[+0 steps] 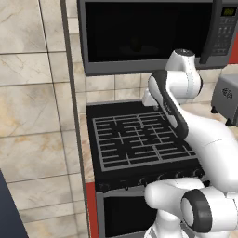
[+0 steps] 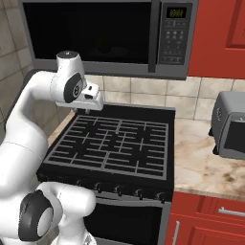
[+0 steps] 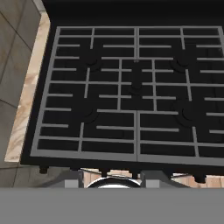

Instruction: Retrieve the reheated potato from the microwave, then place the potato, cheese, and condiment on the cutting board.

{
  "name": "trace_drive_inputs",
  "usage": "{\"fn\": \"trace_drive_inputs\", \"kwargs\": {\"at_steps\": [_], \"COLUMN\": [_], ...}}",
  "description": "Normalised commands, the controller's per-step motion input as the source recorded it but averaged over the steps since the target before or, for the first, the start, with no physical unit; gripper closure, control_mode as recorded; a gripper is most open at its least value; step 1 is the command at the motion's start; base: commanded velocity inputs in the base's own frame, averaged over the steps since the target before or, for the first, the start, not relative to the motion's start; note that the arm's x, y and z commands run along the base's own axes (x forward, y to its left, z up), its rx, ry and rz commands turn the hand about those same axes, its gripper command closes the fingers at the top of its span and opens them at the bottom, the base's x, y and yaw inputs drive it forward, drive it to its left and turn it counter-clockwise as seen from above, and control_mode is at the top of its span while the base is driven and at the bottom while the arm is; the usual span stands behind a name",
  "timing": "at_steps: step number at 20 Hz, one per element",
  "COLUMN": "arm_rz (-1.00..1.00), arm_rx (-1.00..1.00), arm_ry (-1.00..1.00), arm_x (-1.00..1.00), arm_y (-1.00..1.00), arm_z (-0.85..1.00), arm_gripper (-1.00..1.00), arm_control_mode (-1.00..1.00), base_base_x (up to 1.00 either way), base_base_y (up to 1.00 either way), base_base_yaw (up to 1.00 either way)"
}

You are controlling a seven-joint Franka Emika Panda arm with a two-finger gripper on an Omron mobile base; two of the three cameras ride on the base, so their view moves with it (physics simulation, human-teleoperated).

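One door shut – microwave [image 2: 103, 36] above pincer [image 2: 91, 98], potato presumably inside; pincer's spread can't tell – stove [image 3: 131, 92] below.

Beige marble countertop [image 2: 201, 158] right of the black stove [image 2: 115, 141]; grey toaster oven [image 2: 230, 125] sits directly on it, near the wall.

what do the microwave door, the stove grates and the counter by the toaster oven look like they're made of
Microwave door: probably dark glass, glossy, framed in grey metal-looking trim. Stove grates: likely cast iron or coated metal, matte grey-black bars. Counter: looks like polished stone, beige with brown veining, beside the toaster oven.
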Motion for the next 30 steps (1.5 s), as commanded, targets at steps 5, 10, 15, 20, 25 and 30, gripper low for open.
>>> {"fn": "trace_drive_inputs", "kwargs": {"at_steps": [5,10,15,20,25,30], "arm_rz": [-0.03,-0.13,-0.10,-0.05,0.00,0.07], "arm_rx": [0.00,0.07,0.15,0.10,0.05,0.00], "arm_ry": [-0.04,-0.27,-0.28,-0.12,-0.02,0.00], "arm_x": [-0.12,-0.37,-0.23,-0.12,-0.13,-0.14], "arm_y": [-0.05,-0.23,-0.35,-0.45,-0.49,-0.45], "arm_z": [0.00,0.00,0.17,0.29,0.37,0.39], "arm_gripper": [-1.00,-1.00,-1.00,-1.00,-1.00,-1.00], "arm_control_mode": [-1.00,-1.00,-1.00,-1.00,-1.00,-1.00], "base_base_x": [0.00,0.00,0.00,0.00,0.00,0.00], "base_base_y": [0.00,0.00,0.00,0.00,0.00,0.00], "base_base_yaw": [0.00,0.00,0.00,0.00,0.00,0.00]}}
